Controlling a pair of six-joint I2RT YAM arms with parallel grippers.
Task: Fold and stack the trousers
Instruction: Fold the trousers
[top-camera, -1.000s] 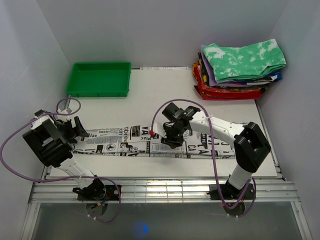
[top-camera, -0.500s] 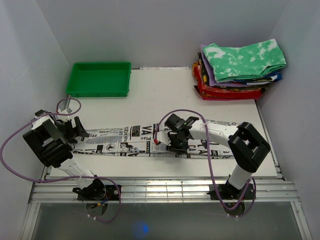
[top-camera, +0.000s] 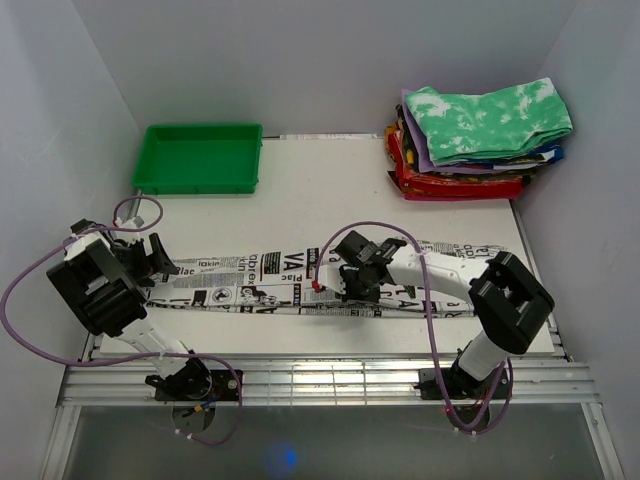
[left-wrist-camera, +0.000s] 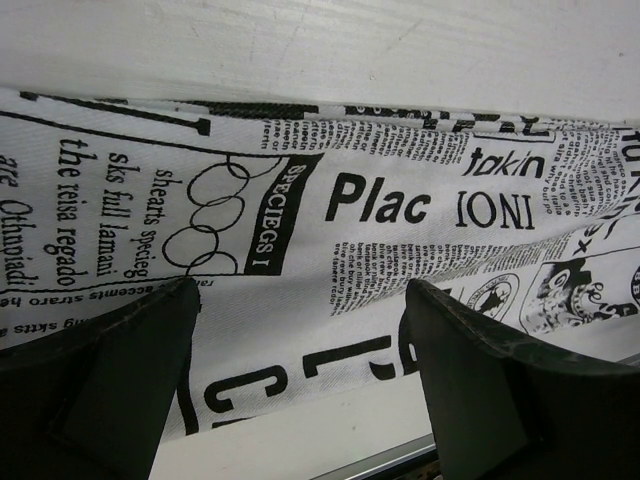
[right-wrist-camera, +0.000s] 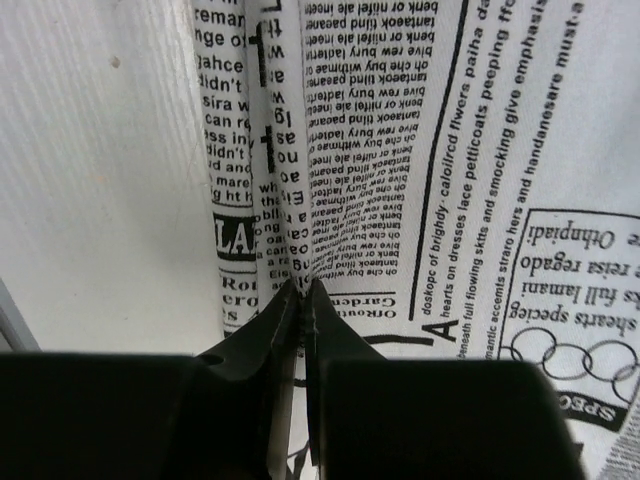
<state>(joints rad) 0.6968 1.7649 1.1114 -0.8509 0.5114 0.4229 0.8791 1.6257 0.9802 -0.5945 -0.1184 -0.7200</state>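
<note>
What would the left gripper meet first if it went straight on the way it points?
Most likely the trousers: their printed cloth fills the gap between the open fingers of the left gripper.

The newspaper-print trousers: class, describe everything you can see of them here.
The trousers are white woven-looking cloth printed all over with black and grey newspaper text, headlines and small drawings. They lie as one long narrow strip across the near part of the white table, left to right. Near the middle the right gripper is shut on a pinched-up ridge of the fabric. The left gripper stands open over the left end, gripping nothing.
</note>
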